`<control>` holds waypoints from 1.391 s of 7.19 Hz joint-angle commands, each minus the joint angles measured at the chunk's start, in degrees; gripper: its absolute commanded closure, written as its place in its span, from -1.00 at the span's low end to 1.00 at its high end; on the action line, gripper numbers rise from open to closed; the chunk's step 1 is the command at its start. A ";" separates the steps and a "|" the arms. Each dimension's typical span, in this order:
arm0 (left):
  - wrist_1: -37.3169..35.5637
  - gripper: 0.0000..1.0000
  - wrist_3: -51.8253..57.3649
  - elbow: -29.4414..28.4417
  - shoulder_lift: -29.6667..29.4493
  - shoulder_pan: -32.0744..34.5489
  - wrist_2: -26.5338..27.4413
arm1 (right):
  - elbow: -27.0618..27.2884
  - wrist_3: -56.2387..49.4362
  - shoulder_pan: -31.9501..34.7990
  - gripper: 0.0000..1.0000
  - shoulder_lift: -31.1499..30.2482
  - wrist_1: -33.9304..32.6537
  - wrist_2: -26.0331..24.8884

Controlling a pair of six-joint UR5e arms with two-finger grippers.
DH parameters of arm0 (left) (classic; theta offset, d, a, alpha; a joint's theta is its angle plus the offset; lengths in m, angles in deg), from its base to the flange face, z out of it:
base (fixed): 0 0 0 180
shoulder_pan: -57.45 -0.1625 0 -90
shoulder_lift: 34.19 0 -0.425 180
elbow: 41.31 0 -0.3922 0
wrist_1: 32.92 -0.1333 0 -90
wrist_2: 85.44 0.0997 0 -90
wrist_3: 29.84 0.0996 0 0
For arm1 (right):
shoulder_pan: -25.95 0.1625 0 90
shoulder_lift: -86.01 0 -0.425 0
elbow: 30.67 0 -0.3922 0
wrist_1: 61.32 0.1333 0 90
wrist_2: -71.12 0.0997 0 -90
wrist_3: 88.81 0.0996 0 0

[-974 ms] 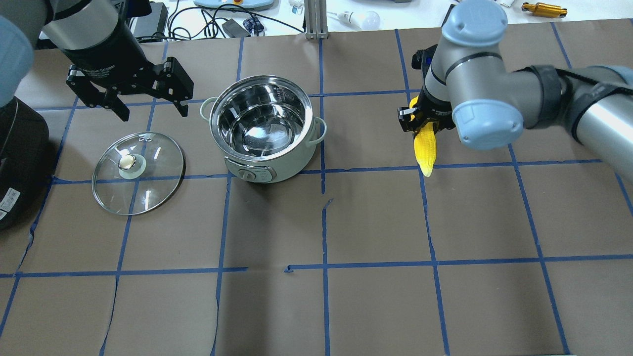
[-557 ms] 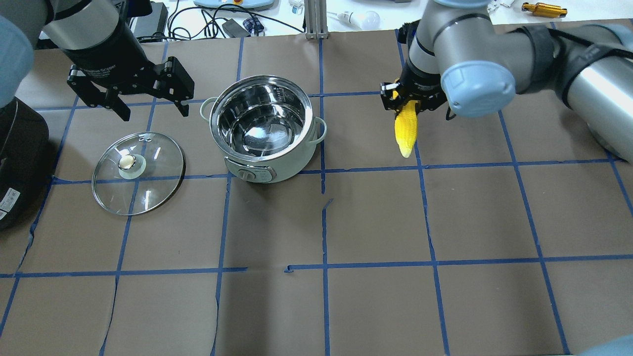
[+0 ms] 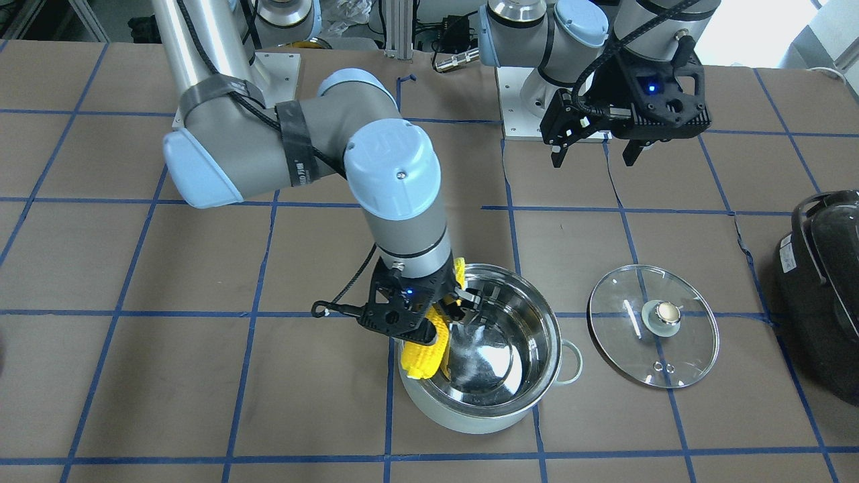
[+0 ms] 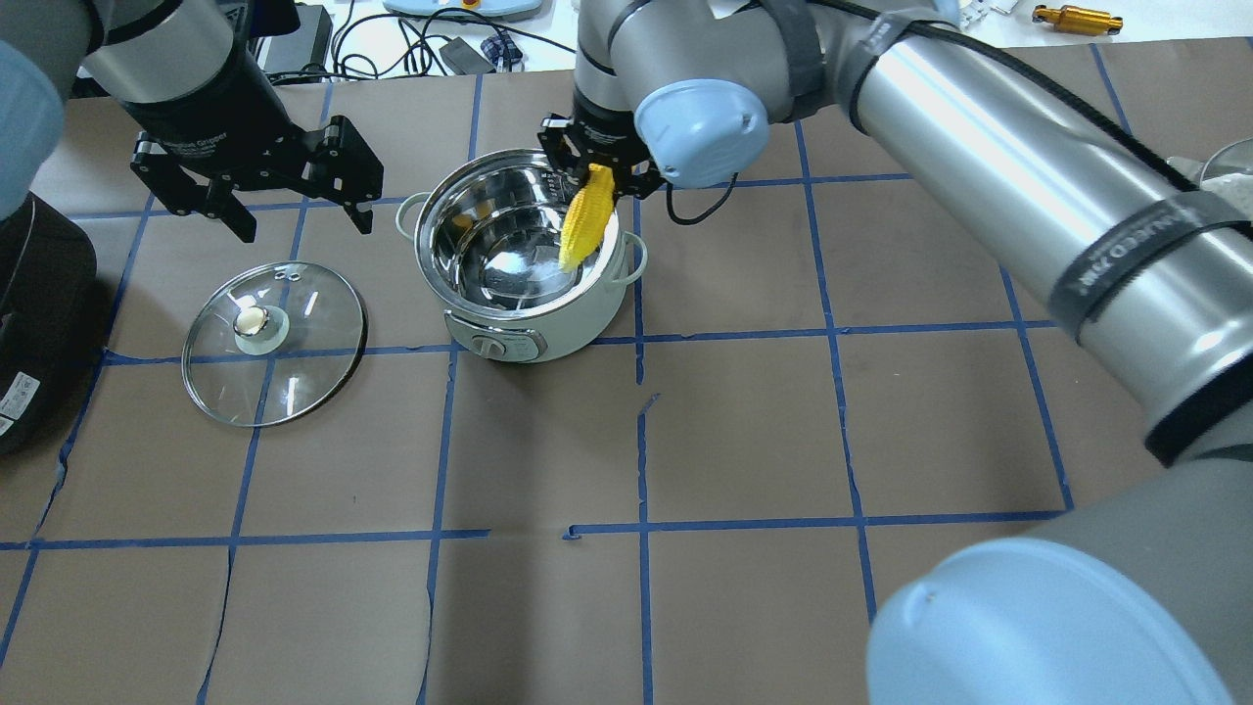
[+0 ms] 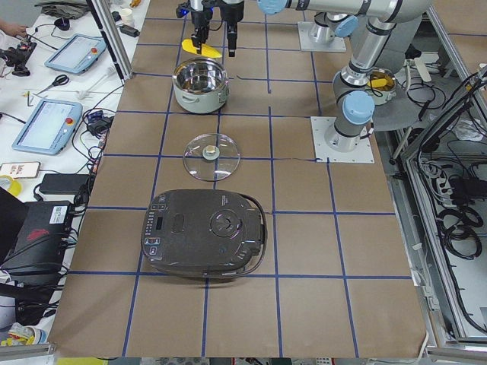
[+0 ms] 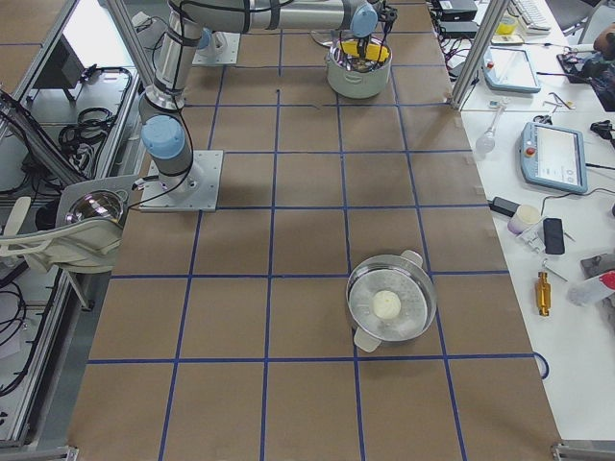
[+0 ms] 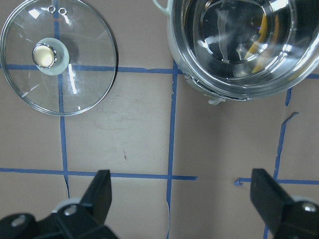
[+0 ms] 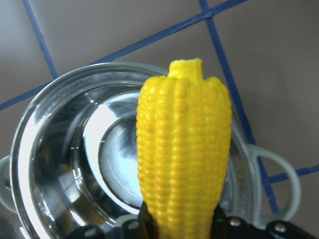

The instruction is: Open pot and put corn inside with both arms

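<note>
Brown taped counter [image 4: 744, 431], and the right claw [image 4: 594, 181] is clenched on the bright yellow toy corn cob [image 4: 585, 227] over the open mint-white steel pot [image 4: 587, 313], close to its right rim. Left claw [image 4: 304, 227] gapes empty near the clear glass lid [image 4: 303, 343]. Best centre it, lower, then release. Cob sits roughly level, crosswise in the claw.

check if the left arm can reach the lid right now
Probably yes. The left gripper hangs open in the air close to the lid, which lies flat on the table with its knob up and nothing over it. The right gripper, holding the corn, is over the pot, off to the side.
</note>
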State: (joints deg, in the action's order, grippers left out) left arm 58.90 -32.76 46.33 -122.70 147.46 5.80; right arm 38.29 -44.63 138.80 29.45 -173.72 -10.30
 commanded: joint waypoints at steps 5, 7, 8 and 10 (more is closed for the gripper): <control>-0.15 -1.00 0.45 0.17 0.35 -0.02 0.52 | -2.78 2.40 4.14 -0.52 5.50 -1.95 -0.31; -0.15 -1.00 0.45 0.26 0.35 -0.02 0.52 | -2.43 0.92 4.05 -1.00 4.98 -1.77 -0.84; -0.15 -1.00 0.45 0.26 0.44 -0.10 0.52 | -2.43 0.13 3.96 -1.00 4.97 -1.60 -1.19; -0.15 -1.00 0.54 0.26 0.44 -0.28 0.52 | -2.25 -3.12 2.65 -1.00 2.53 1.02 -1.28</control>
State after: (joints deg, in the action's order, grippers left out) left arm 58.75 -32.28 46.58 -122.31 147.29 6.32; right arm 35.93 -45.70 142.28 33.54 -174.62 -11.46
